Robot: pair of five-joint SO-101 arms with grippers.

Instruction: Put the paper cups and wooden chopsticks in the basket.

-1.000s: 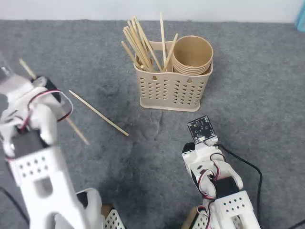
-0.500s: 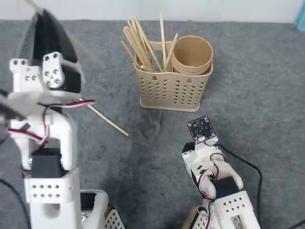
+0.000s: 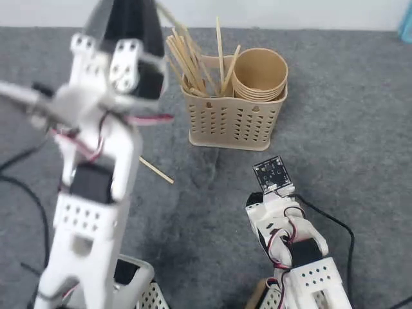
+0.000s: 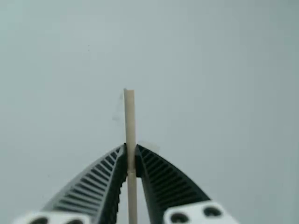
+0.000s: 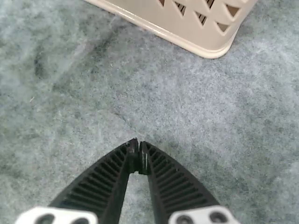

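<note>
A beige slotted basket stands at the back of the grey mat, with several wooden chopsticks upright in it and stacked paper cups in its right half. My left gripper is raised high, just left of the basket, and is shut on a wooden chopstick whose end sticks out past the fingertips towards the basket. One chopstick lies on the mat, partly hidden behind the left arm. My right gripper is shut and empty, low over the mat in front of the basket.
The right arm sits at the front right, and its wrist camera board faces up. The left arm's white body covers the mat's left side. Bare grey mat lies to the basket's right.
The left arm has lifted off the mat and swung right towards the basket with the chopstick in its gripper. It now hides most of the chopstick on the mat. The right arm is still.
</note>
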